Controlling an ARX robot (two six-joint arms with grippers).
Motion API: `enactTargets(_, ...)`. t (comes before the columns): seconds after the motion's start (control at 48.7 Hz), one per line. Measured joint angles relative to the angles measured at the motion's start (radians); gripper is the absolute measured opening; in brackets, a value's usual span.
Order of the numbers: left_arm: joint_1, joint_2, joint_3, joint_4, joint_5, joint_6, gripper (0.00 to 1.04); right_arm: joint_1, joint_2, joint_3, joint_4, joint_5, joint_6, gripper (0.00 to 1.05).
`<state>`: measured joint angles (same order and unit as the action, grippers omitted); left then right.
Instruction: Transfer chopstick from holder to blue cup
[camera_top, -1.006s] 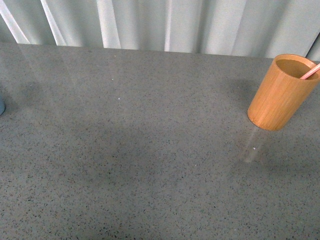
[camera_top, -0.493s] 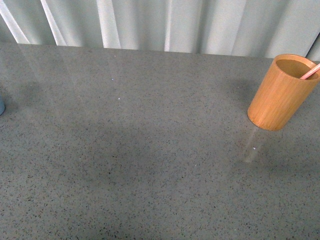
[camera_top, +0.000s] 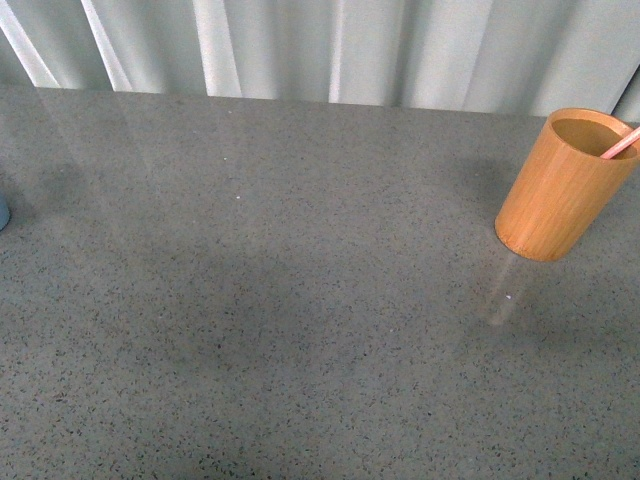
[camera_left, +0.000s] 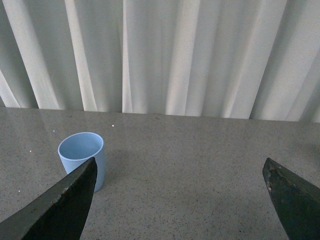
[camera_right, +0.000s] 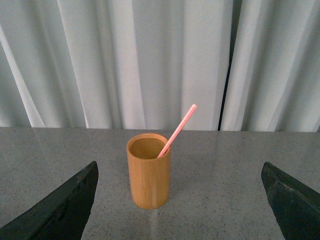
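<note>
The orange-brown holder (camera_top: 560, 185) stands upright at the far right of the grey table in the front view. A pale pink chopstick (camera_top: 622, 143) leans out of it. In the right wrist view the holder (camera_right: 148, 171) stands ahead of my open right gripper (camera_right: 180, 182), a little to one side, with the chopstick (camera_right: 177, 130) leaning in it. The blue cup (camera_left: 82, 159) stands upright ahead of my open left gripper (camera_left: 179, 177), just beyond one finger (camera_left: 65, 200). Only a sliver of the cup (camera_top: 3, 212) shows at the front view's left edge. Neither arm shows in the front view.
The grey speckled table (camera_top: 300, 320) spreads across the front view. White pleated curtains (camera_top: 320, 45) hang along its far edge.
</note>
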<state>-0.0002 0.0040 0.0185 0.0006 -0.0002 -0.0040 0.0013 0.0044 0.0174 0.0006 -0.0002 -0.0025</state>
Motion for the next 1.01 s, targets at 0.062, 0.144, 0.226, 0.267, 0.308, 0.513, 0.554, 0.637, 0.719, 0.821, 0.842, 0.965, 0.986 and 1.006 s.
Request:
enactTargets(0.062,0.000,0.000,0.000,0.000,0.000,0.000,0.98,0.000,0.000,0.000,0.000,0.000,0.000,0.95)
enactTargets(0.144,-0.008,0.011,0.005,-0.017,-0.024,-0.019,0.98,0.000,0.000,0.000,0.000,0.000,0.000,0.95)
enactTargets(0.226,-0.023,0.109,0.068,-0.172,-0.156,-0.122,0.98,0.000,0.000,0.000,0.000,0.000,0.000,0.95)
enactTargets(0.267,-0.012,0.167,0.085,-0.185,-0.165,-0.174,0.98,0.000,0.000,0.000,0.000,0.000,0.000,0.95)
enactTargets(0.308,0.007,0.217,0.095,-0.171,-0.163,-0.197,0.98,0.000,0.000,0.000,0.000,0.000,0.000,0.95)
enactTargets(0.513,0.119,0.624,0.248,0.140,-0.058,-0.238,0.98,0.000,0.000,0.000,0.000,0.000,0.000,0.95)
enactTargets(0.554,0.115,0.719,0.294,0.173,-0.047,-0.217,0.98,0.000,0.000,0.000,0.000,0.000,0.000,0.95)
enactTargets(0.637,0.102,0.914,0.402,0.166,-0.037,-0.146,0.98,0.000,0.000,0.000,0.000,0.000,0.000,0.95)
enactTargets(0.719,0.108,1.067,0.520,0.056,-0.036,-0.093,0.98,0.000,0.000,0.000,0.000,0.000,0.000,0.95)
enactTargets(0.821,0.123,1.231,0.665,-0.096,-0.031,-0.053,0.98,0.000,0.000,0.000,0.000,0.000,0.000,0.95)
enactTargets(0.842,0.127,1.269,0.704,-0.135,-0.035,-0.040,0.98,0.000,0.000,0.000,0.000,0.000,0.000,0.95)
enactTargets(0.965,0.155,1.391,0.834,-0.195,-0.056,0.014,0.98,0.000,0.000,0.000,0.000,0.000,0.000,0.95)
enactTargets(0.986,0.161,1.408,0.851,-0.194,-0.058,0.024,0.98,0.000,0.000,0.000,0.000,0.000,0.000,0.95)
enactTargets(1.006,0.164,1.416,0.859,-0.194,-0.059,0.028,0.98,0.000,0.000,0.000,0.000,0.000,0.000,0.95)
